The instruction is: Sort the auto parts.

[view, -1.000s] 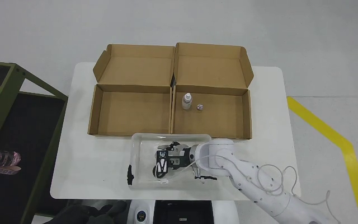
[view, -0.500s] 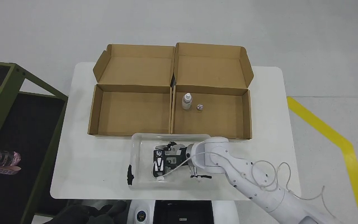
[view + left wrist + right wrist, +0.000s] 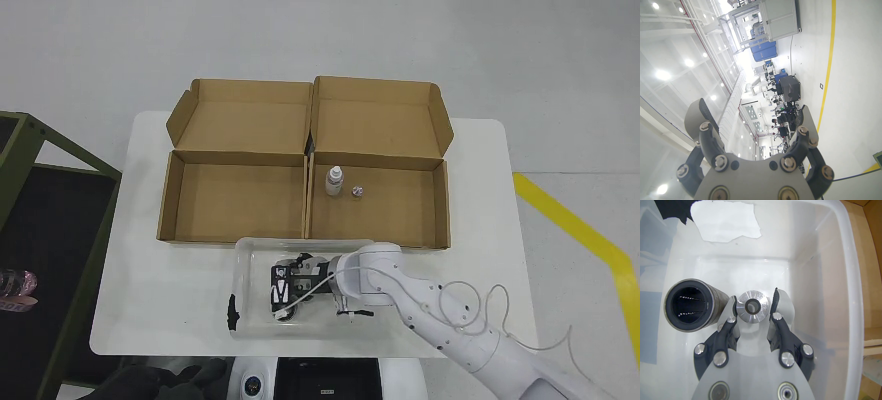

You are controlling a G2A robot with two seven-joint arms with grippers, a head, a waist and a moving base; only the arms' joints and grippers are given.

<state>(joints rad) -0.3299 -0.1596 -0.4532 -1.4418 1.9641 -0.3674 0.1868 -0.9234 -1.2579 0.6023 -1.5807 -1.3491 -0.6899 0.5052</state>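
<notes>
Silver cylinder (image 3: 752,309) sits between the right tool's (image 3: 754,297) jaws.

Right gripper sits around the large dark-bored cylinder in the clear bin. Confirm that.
Wrong part. The right gripper sits around the small silver ring in the clear bin; the large cylinder stands beside it, outside the jaws. The right wrist view shows this.

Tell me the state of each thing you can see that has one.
Right hand: open, straddling silver part.
Left hand: open, empty.
Left box: lid open, empty.
Right box: lid open, holding upright bottle.
Bearing: standing on end.
</notes>
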